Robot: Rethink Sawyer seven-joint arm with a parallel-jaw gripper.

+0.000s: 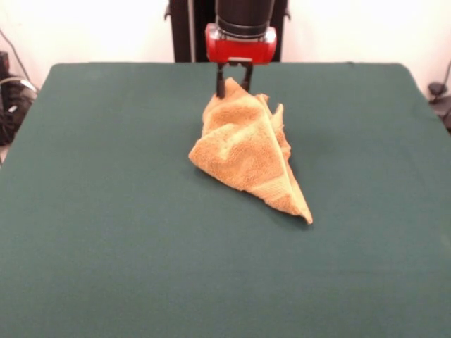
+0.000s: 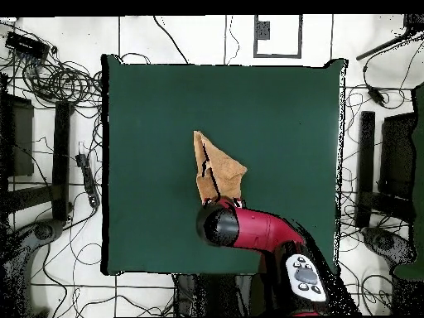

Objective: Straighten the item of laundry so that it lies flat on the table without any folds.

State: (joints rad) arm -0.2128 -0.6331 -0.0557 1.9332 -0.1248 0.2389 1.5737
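Observation:
The orange-tan towel (image 1: 243,144) is bunched into a raised, tent-like heap near the middle of the dark green table (image 1: 106,211). One pointed corner trails toward the front right, where a flat woven band shows. My gripper (image 1: 233,90) comes down from the red wrist onto the heap's far top edge. Its fingers are open around the cloth there, and the right fingertip is hidden behind the towel. In the overhead view the towel (image 2: 217,170) is a folded, narrow wedge on the table (image 2: 149,124), and the arm's end (image 2: 219,222) covers the gripper. No white tag shows.
The black pedestal (image 1: 190,28) stands behind the table's far edge. Cables and equipment (image 2: 50,83) lie on the floor around the table on both sides. Green tabletop surrounds the towel on all sides.

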